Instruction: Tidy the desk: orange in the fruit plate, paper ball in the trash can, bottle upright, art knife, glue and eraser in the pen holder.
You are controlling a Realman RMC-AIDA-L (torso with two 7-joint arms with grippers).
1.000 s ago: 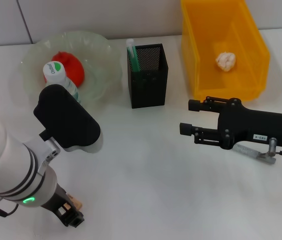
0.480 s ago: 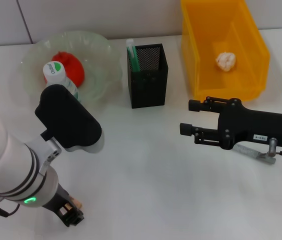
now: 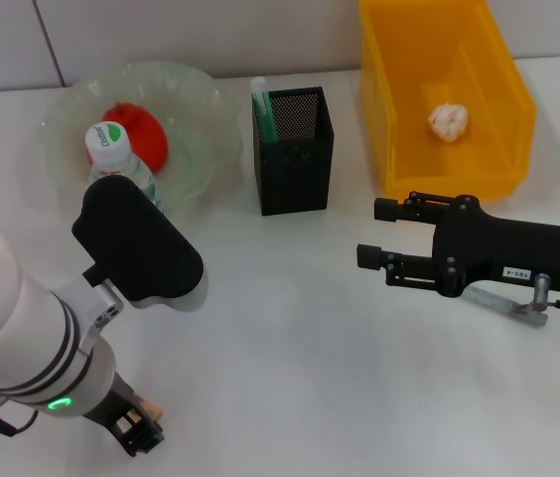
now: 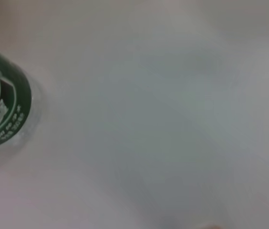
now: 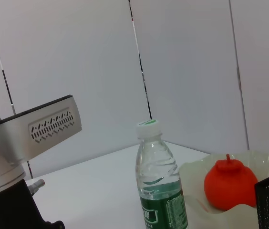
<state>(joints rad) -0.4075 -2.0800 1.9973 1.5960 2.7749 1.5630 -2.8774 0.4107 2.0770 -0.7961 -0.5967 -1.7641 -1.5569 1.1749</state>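
Note:
The orange (image 3: pixel 139 132) lies in the pale green fruit plate (image 3: pixel 196 94). In front of the plate the bottle (image 3: pixel 113 149) stands upright, and the right wrist view shows this bottle (image 5: pixel 160 191) beside the orange (image 5: pixel 230 183). The paper ball (image 3: pixel 449 121) rests inside the yellow trash can (image 3: pixel 389 119). A green-and-white glue stick (image 3: pixel 262 107) stands in the black mesh pen holder (image 3: pixel 295 154). My left gripper (image 3: pixel 133 433) hangs low at the near left edge, next to a small tan block (image 3: pixel 152 406). My right gripper (image 3: pixel 374 234) hovers open at mid right, above a grey art knife (image 3: pixel 503 302).
The left forearm's white and black housing (image 3: pixel 23 343) covers part of the table's near left. The pen holder stands between the plate and the trash can. White wall panels rise behind the table.
My left arm has drifted slightly toward the near edge, uncovering more of the upright bottle. The right arm has not moved.

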